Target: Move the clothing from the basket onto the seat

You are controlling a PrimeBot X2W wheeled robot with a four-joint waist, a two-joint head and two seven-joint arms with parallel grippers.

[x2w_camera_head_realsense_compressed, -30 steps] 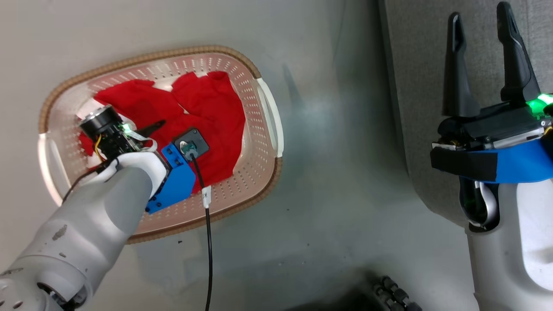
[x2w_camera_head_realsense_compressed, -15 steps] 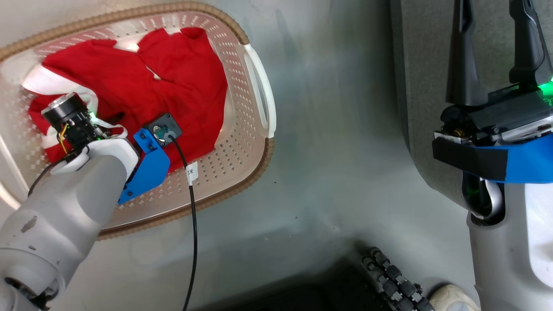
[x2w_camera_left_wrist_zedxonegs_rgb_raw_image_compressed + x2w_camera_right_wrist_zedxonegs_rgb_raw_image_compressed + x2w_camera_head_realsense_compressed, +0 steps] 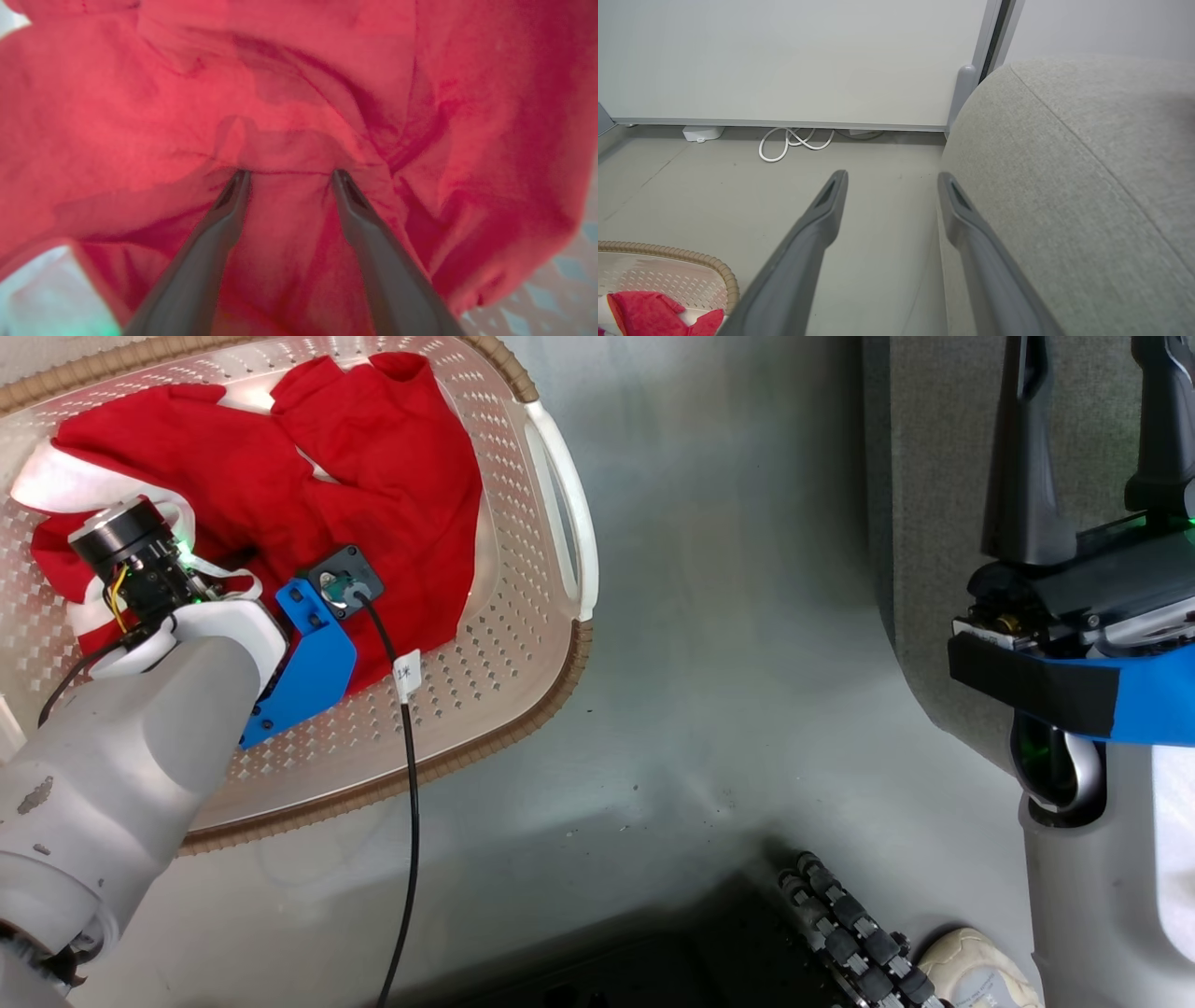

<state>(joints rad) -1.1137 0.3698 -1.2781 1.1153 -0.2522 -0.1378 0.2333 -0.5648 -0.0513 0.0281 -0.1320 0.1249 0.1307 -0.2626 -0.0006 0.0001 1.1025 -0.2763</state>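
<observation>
The red clothing (image 3: 373, 476) lies crumpled in the cream basket (image 3: 551, 663), with white trim at its left edge. My left arm reaches down into the basket. In the left wrist view my left gripper (image 3: 287, 175) is open, both fingertips pressed into the red clothing (image 3: 289, 93), a fold of it between them. My right gripper (image 3: 892, 175) is open and holds nothing; it hovers at the edge of the grey seat (image 3: 1064, 163). The seat (image 3: 934, 476) runs down the right side of the head view.
A black cable (image 3: 406, 803) trails from my left wrist across the basket rim to the grey floor. My base's roller wheels (image 3: 840, 933) and a white shoe (image 3: 971, 971) sit at the bottom. A white cord (image 3: 794, 140) lies by the far wall.
The head camera has come down closer, shifting the basket up and left in the view. My left gripper has sunk deeper into the clothing, so its finger no longer shows. The right gripper stays open.
</observation>
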